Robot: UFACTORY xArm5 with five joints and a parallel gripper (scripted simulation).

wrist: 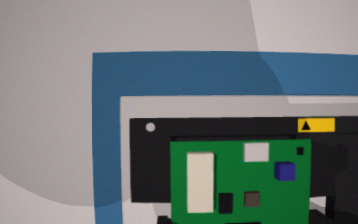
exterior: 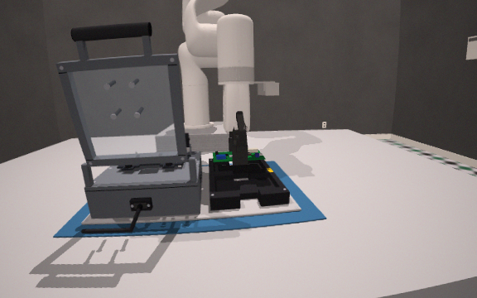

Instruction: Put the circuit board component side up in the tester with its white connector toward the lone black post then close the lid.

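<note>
The green circuit board [exterior: 256, 156] [wrist: 240, 177] is level and component side up, just above the back end of the black tray [exterior: 243, 194] [wrist: 147, 160]. Its white connector [wrist: 200, 182] lies on the left in the wrist view. My gripper [exterior: 238, 161] comes down from above and is shut on the board across its width; the fingertips just show at the bottom edge of the wrist view. The grey tester [exterior: 143, 199] stands left of the tray with its lid [exterior: 122, 108] open and upright. The nest [exterior: 143, 169] shows only as dark shapes; I cannot make out its pins or the lone black post.
Tester and tray stand on a white plate [exterior: 255, 210] [wrist: 125, 107] on a blue mat [exterior: 305, 211] [wrist: 105, 150]. The lid has a black handle [exterior: 110, 31] on top. A black cable hangs from a socket at the tester's front. The arm's base [exterior: 197, 103] stands behind.
</note>
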